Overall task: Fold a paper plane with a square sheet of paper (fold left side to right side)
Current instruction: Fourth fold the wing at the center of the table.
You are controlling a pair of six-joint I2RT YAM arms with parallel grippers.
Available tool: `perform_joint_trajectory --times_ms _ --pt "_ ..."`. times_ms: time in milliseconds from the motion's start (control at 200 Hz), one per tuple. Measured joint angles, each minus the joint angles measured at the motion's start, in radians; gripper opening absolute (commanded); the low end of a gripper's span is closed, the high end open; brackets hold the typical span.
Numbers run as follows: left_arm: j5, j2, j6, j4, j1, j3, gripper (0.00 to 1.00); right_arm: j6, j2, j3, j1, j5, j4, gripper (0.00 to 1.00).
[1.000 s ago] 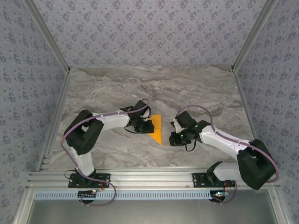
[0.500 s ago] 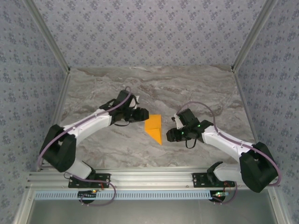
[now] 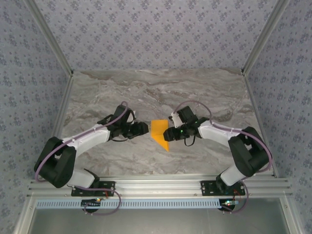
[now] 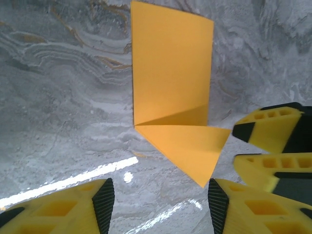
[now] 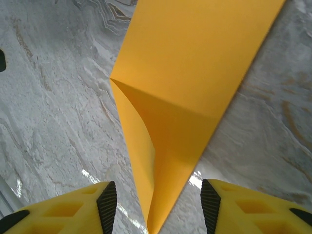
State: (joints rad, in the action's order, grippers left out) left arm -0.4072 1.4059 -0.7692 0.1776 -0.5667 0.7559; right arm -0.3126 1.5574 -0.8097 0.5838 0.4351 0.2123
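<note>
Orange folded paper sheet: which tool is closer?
Right. The right tool is at the right edge of the folded orange-yellow paper sheet; the left tool sits apart on its left.

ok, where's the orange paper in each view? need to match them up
Top external: orange paper at mid-table, between the two arms.
Left wrist: upper centre, on the marble table.
Right wrist: centre to top right, narrowing toward the bottom edge.
Shared landmark: its folded triangular corner, the pointed end.

Far end of the square sheet of paper beyond the right wrist view's top edge
</note>
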Motion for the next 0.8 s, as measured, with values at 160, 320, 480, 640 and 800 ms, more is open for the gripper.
perform_joint_trajectory --times_ms 160,320,480,640,800 --pt "-0.012 0.005 -0.010 -0.025 0.000 0.000 0.57 0.008 0.062 -0.021 0.000 0.027 -0.024 0.27" --pt "-0.032 0.023 -0.023 -0.056 -0.001 0.000 0.58 0.017 0.083 -0.030 0.000 0.029 -0.030 0.12" --pt "-0.051 0.058 -0.037 -0.089 -0.014 0.000 0.59 0.019 0.082 -0.031 -0.010 0.029 -0.029 0.09" --pt "-0.057 0.104 -0.048 -0.114 -0.035 0.000 0.60 0.019 0.067 -0.026 -0.027 0.029 -0.029 0.09" --pt "-0.059 0.143 -0.060 -0.130 -0.055 0.009 0.59 0.019 0.052 -0.021 -0.032 0.030 -0.029 0.09"
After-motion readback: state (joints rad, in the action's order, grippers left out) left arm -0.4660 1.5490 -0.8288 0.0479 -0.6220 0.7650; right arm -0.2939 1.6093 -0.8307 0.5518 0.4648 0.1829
